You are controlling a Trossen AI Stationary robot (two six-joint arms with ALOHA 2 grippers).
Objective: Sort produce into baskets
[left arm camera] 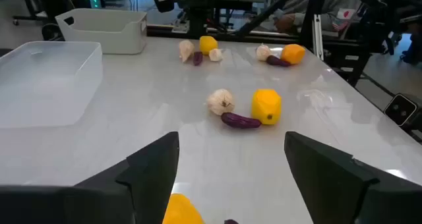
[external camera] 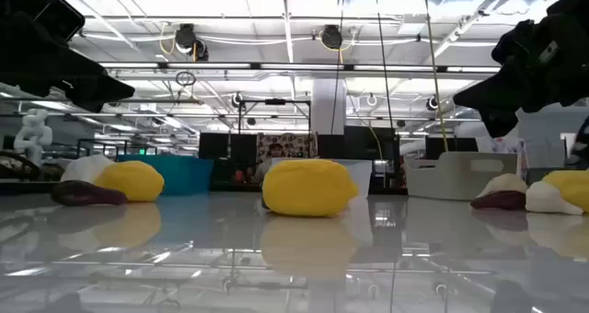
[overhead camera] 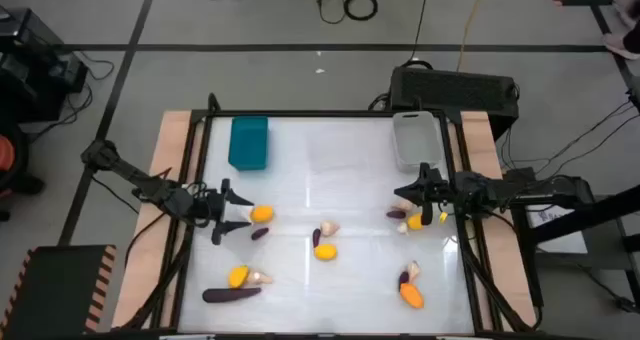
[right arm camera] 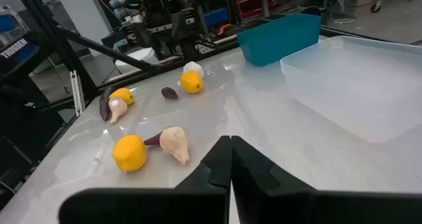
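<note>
My left gripper [overhead camera: 227, 213] [left arm camera: 231, 145] is open above the table's left side. A yellow-orange oval [overhead camera: 261, 214] [left arm camera: 181, 211] lies just ahead of and below its fingers, with a cream bulb [overhead camera: 237, 227] and a small purple piece [overhead camera: 259, 234] beside it. My right gripper [overhead camera: 413, 202] [right arm camera: 231, 145] is shut and empty above a purple piece [overhead camera: 397, 214], a cream bulb [overhead camera: 403, 226] and a yellow oval [overhead camera: 415, 221]. The teal basket [overhead camera: 248, 142], the clear tray [right arm camera: 356, 79] and the white-grey basket [overhead camera: 415, 138] stand along the far edge.
More produce lies on the table: a cream, purple and yellow group at the centre [overhead camera: 325, 242], a yellow oval, cream bulb and long purple piece [overhead camera: 232, 294] near left, and a group [overhead camera: 410, 285] near right. A black box [overhead camera: 455, 88] stands behind the table.
</note>
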